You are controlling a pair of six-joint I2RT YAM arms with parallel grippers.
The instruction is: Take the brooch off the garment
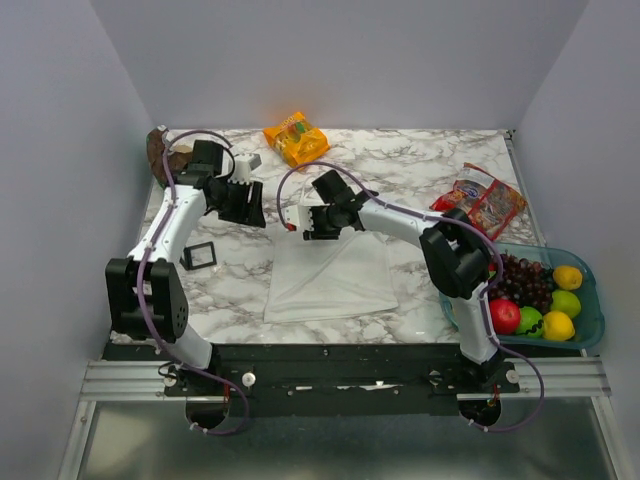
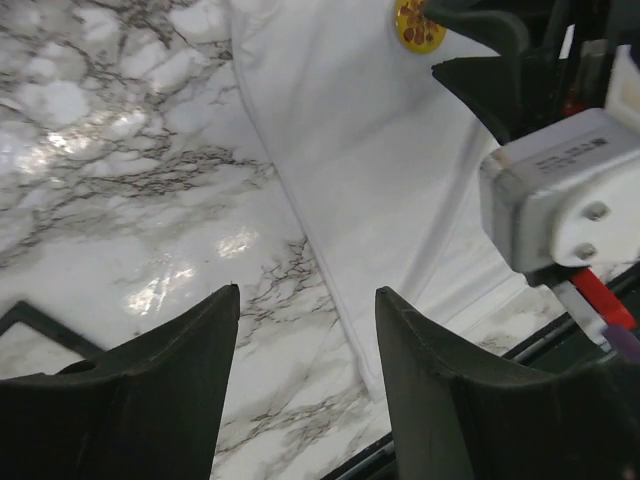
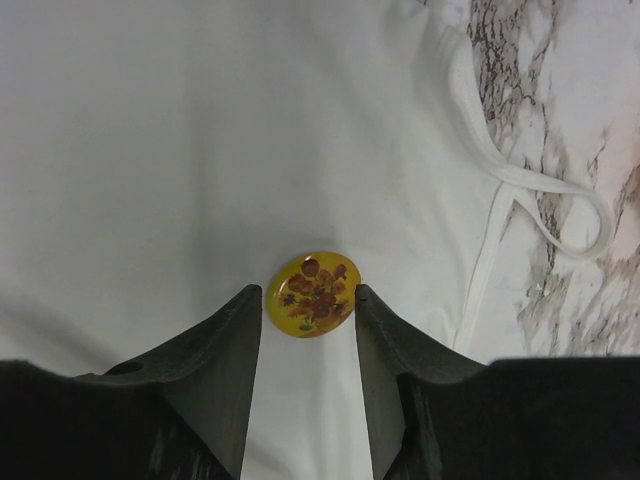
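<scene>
Right wrist view: a small round golden-yellow brooch (image 3: 313, 294) with a dark reddish flower print lies on the white thin-cloth sleeveless garment (image 3: 200, 130). The right jaws are open just above the brooch, one tip to each side of it. A narrow white shoulder strap (image 3: 540, 190) loops onto the grey-veined marble tabletop (image 3: 600, 120) at the right. In the left wrist view the left jaws stand apart with nothing between them, hovering over the tabletop (image 2: 120, 200) beside the garment's (image 2: 350, 150) hemmed edge, and the brooch (image 2: 418, 25) shows at the top. From above, the garment (image 1: 330, 280) lies flat on the tabletop near its front edge, between the two arms.
</scene>
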